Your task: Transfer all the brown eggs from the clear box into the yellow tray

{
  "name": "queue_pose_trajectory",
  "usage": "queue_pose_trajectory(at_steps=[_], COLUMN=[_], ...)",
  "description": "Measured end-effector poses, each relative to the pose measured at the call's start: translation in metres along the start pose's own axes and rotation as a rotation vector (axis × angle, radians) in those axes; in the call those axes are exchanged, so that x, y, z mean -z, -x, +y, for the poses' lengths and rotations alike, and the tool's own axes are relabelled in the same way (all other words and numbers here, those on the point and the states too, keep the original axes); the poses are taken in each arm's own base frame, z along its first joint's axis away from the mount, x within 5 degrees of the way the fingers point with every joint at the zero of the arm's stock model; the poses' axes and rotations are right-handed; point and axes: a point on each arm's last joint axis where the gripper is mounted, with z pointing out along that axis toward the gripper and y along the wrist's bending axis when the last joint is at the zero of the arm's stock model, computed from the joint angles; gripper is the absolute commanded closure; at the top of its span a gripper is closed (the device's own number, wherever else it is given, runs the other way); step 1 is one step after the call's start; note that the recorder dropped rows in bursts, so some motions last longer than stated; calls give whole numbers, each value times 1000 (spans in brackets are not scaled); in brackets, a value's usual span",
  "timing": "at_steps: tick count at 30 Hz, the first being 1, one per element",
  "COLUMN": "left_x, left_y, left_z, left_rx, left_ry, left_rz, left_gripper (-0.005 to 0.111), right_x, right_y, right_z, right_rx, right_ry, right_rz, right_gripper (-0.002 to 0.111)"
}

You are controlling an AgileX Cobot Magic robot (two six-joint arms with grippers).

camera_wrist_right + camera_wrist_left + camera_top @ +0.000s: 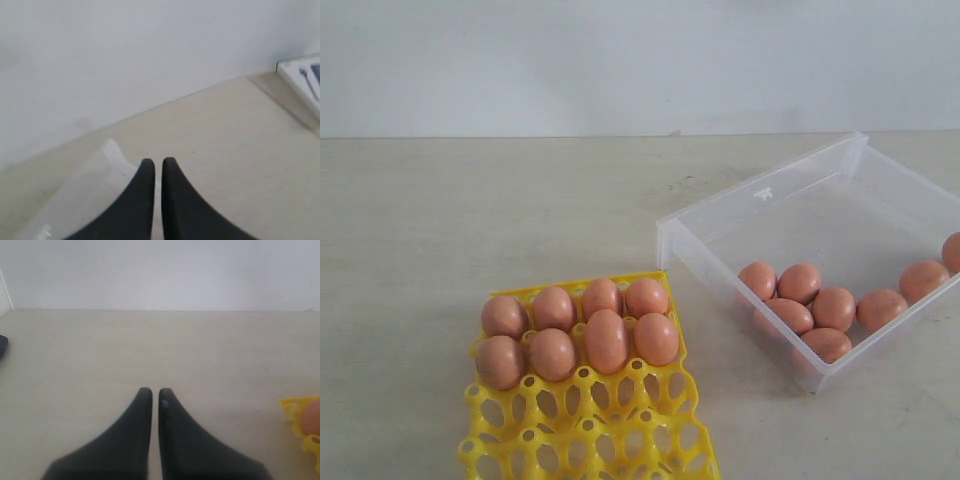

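Note:
Several brown eggs (607,340) fill the two far rows of the yellow tray (620,440) at the front left of the exterior view. More brown eggs (834,308) lie loose in the near corner of the clear box (710,218) at the right. Neither gripper shows in the exterior view. My left gripper (155,392) is shut and empty above bare table, with a corner of the yellow tray (295,412) and one egg (312,417) off to its side. My right gripper (158,162) is shut and empty beside a corner of the clear box (112,150).
The pale table (470,220) ends at a white wall behind. A dark object (2,346) sits at the edge of the left wrist view. A white tray-like thing (302,82) shows at the edge of the right wrist view.

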Motion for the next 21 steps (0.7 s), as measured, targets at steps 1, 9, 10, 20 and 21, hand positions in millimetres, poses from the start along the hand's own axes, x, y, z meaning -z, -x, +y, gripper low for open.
queue_pose_trajectory(at_steps=[1,9,10,20,21], left_x=[0,0,0,0,0], left_y=[0,0,0,0,0], left_z=[0,0,0,0,0], left_rx=[0,0,0,0,0], left_ry=[0,0,0,0,0], left_rz=[0,0,0,0,0], left_gripper=[103,103,103,103,103], right_x=[0,1,2,10,8], right_y=[0,7,10,41,38], right_z=[0,14,15,4,4], right_rx=[-114,-647,-653,12,172], right_ry=[1,171,192,42,-14], right_rz=[-3,-31,-58,-462,-439], right_gripper=[108,108,108,108,108])
